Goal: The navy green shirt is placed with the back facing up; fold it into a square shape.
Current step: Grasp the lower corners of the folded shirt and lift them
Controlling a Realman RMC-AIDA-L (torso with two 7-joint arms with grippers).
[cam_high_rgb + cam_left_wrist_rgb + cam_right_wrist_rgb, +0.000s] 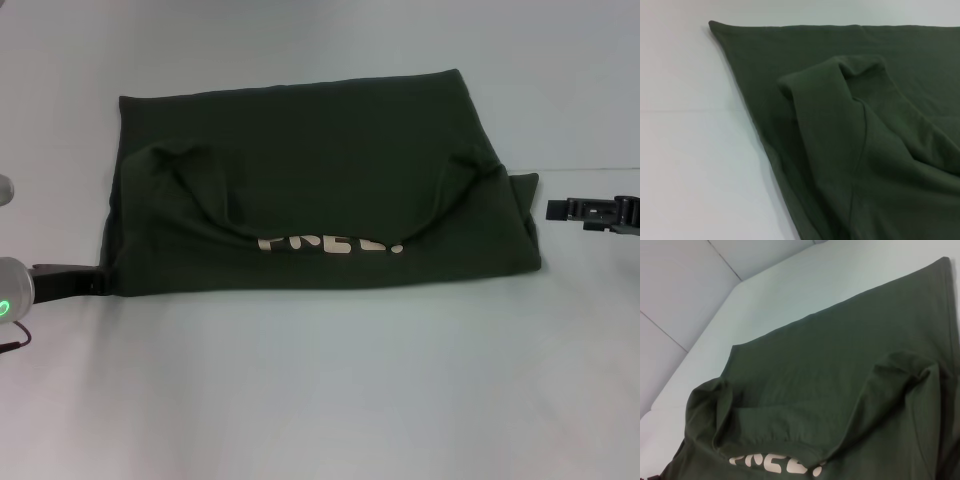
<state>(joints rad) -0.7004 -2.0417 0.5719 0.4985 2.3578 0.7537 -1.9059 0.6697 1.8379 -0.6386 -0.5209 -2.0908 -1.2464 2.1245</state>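
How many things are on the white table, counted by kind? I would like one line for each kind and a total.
Dark green shirt, partly folded, pale lettering showing at the fold: 1
Total: 1

My left tool [70,281] is matte black on a silver-grey wrist with a glowing green ring light; my right tool [590,211] shows ribbed black links.
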